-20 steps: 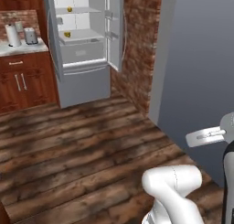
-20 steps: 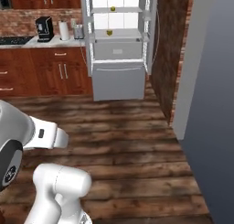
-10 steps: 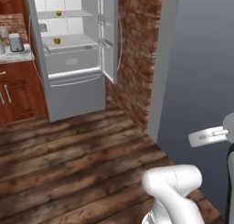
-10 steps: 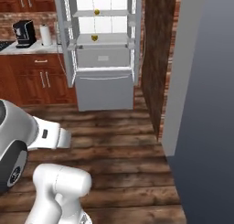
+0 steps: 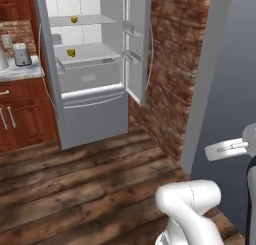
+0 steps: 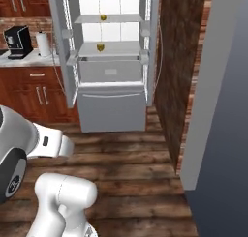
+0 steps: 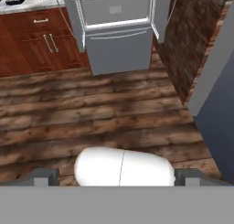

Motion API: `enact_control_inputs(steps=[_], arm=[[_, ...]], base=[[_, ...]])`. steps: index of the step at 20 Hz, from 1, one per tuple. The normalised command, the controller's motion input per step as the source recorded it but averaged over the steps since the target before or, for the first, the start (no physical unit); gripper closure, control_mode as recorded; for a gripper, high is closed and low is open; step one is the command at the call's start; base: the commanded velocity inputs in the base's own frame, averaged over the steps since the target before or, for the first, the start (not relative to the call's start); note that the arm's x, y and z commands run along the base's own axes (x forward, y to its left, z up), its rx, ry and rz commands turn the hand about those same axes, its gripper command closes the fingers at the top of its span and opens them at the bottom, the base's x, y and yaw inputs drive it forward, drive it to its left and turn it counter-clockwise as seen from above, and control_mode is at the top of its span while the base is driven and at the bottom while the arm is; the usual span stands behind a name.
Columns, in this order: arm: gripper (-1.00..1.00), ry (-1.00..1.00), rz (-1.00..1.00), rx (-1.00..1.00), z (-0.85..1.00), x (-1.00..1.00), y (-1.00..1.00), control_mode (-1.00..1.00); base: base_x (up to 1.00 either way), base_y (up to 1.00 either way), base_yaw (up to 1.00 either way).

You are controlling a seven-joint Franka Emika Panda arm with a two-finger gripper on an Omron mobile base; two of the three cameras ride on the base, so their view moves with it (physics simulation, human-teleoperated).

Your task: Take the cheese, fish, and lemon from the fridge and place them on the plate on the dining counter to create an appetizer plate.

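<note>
Dark wooden floorboards (image 7: 114, 104) fill the foreground between the robot and its goal. Nearest the hand camera, the gripper (image 7: 118, 176) points forward over the floor with its two fingertips (image 7: 43, 176) spread to their widest and nothing between them, a sensible stance for an arm that has yet to reach for anything. A grey wall (image 6: 218, 110) and a brick pier (image 5: 172, 64) stand to the right of the path, so the approach to the fridge probably has to run along the open floor to the left of them.

Farther on, the fridge (image 6: 111, 110) stands with both doors swung open, which leaves its white interior and glass shelves exposed to the base cameras. On the upper shelf lies a small round yellow item, judged to be the lemon (image 6: 103, 18). On the shelf below sits a second yellow item, judged to be the cheese (image 6: 100, 48), though its wedge form is too small to confirm. The fish cannot be made out at this range.

Left of the fridge, red-brown cabinets (image 6: 34, 91) carry a wall counter (image 5: 20, 73) with a coffee machine (image 6: 15, 41). None of the three foods has left the fridge, so the task appears to be at its opening stage.
</note>
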Motion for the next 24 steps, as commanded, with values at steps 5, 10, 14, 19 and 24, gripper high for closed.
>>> enact_control_inputs(steps=[5, 10, 14, 19, 24], arm=[[-1.00, 0.00, 0.00, 0.00, 0.00, 0.00, 0.00, 1.00], [-1.00, 0.00, 0.00, 0.00, 0.00, 0.00, 0.00, 1.00], [-1.00, 0.00, 0.00, 0.00, 0.00, 0.00, 0.00, 1.00], [-1.00, 0.00, 0.00, 0.00, 0.00, 0.00, 0.00, 1.00], [-1.00, 0.00, 0.00, 0.00, 0.00, 0.00, 0.00, 1.00]], base=[[1.00, 0.00, 0.09], [1.00, 0.00, 0.14], [1.00, -0.05, 0.18], [0.86, -0.33, 0.12], [0.65, -0.46, 0.09]])
